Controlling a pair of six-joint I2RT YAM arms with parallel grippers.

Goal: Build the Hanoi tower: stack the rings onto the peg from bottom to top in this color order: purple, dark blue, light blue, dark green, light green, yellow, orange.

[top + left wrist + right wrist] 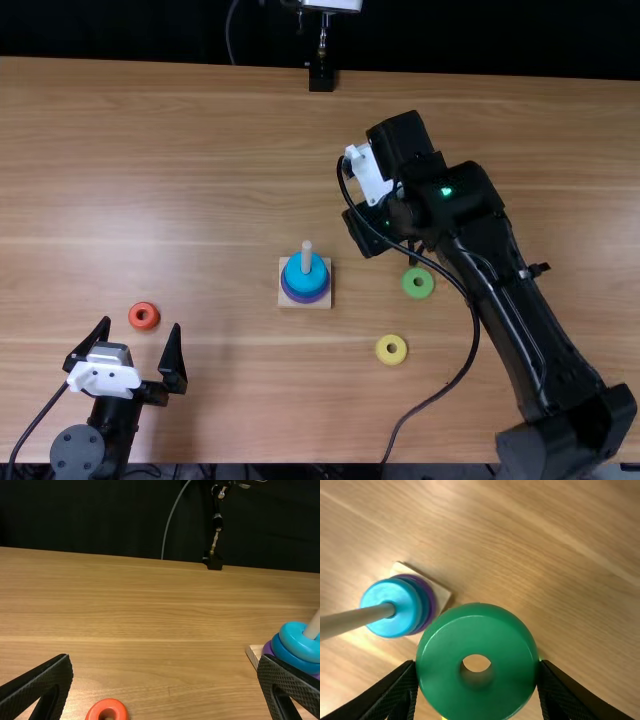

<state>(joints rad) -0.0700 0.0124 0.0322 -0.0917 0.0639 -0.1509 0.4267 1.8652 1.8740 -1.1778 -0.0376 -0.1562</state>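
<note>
1. As the top view shows the whole table, the square base and its upright peg sit near the middle. Around the peg, bottom to top, are the purple ring, dark blue ring and light blue ring. Three rings lie loose: the light green ring, the yellow ring and, just beyond the left gripper, the orange ring.
2. In the left wrist view, the left gripper's fingers stand wide apart, gripping nothing.
3. In the right wrist view, the right gripper clasps the dark green ring, off the peg (its hole faces the camera). I judge three of seven rings placed, correctly ordered; four remain: one held, three loose. Count also one peg, one base and two grippers.
</note>
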